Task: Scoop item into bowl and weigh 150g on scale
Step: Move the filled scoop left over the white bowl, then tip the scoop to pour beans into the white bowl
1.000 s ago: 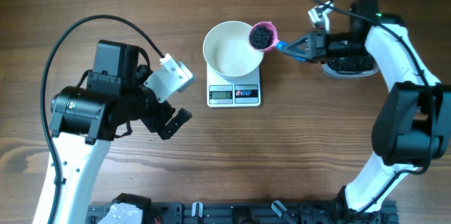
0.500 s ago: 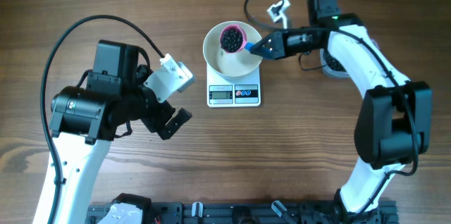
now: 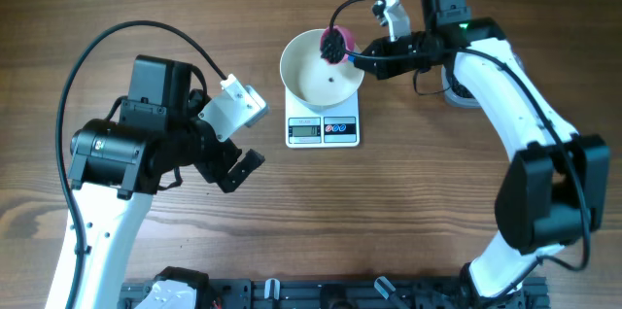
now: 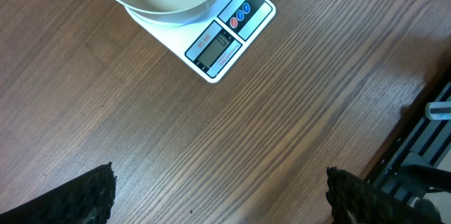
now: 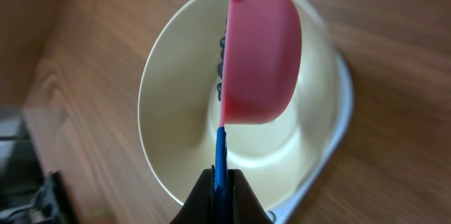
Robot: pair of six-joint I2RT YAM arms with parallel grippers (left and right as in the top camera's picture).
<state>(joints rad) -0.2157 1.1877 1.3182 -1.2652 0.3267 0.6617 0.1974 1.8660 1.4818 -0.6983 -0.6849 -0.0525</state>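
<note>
On our wooden table (image 3: 437, 212) the left gripper (image 4: 222, 199) hangs above bare wood, jaws spread wide and holding nothing. The white bowl (image 3: 309, 78) sits on the scale (image 3: 323, 130). Our right gripper (image 5: 221, 194) is clamped tight on the blue handle (image 5: 220, 153) of the pink scoop (image 5: 261, 55), which lies tipped sideways over the bowl, dark beads (image 5: 221, 65) at its lip

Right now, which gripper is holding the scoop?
The right gripper, shut on the handle of the pink scoop, which is tipped over the white bowl. The left gripper is open and empty.
</note>
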